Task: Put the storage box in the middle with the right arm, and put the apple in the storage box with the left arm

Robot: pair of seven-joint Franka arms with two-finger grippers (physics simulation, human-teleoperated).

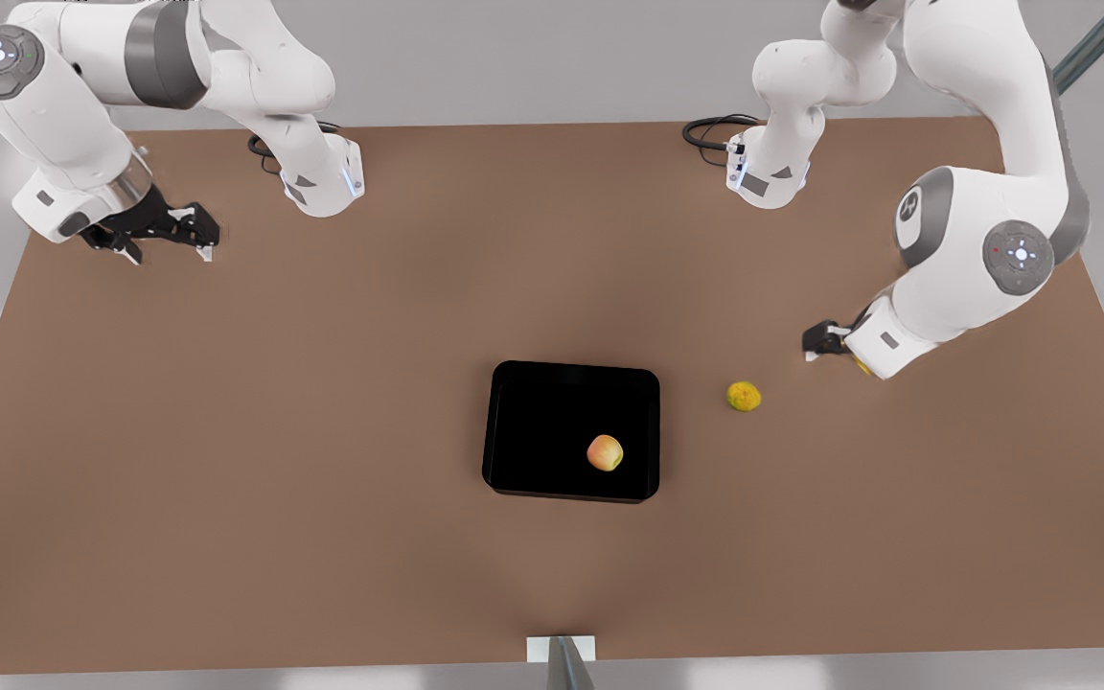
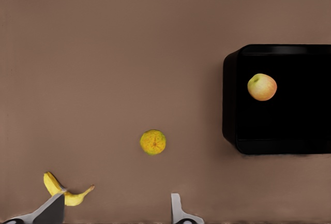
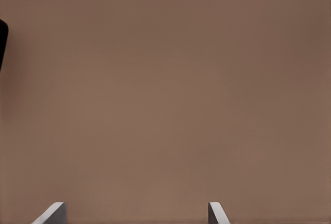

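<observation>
The storage box (image 1: 525, 426) is sitting mid-table, stiff and best gripped by a wall. The left gripper (image 1: 828, 340) and right gripper (image 1: 173, 230) are hanging spread, empty. The apple (image 1: 605, 452), firm, smooth, is lying inside the box.

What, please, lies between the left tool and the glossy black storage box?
A bumpy yellow-green round fruit lies between the left tool and the glossy black storage box, in the front view.

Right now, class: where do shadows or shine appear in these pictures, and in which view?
Front view: soft shadows spread across the table, and the box interior is flat black. Left wrist view: a faint sheen on the box rim, a soft shadow beside it, and the apple is evenly lit. Right wrist view: even, shadowless brown.
</observation>
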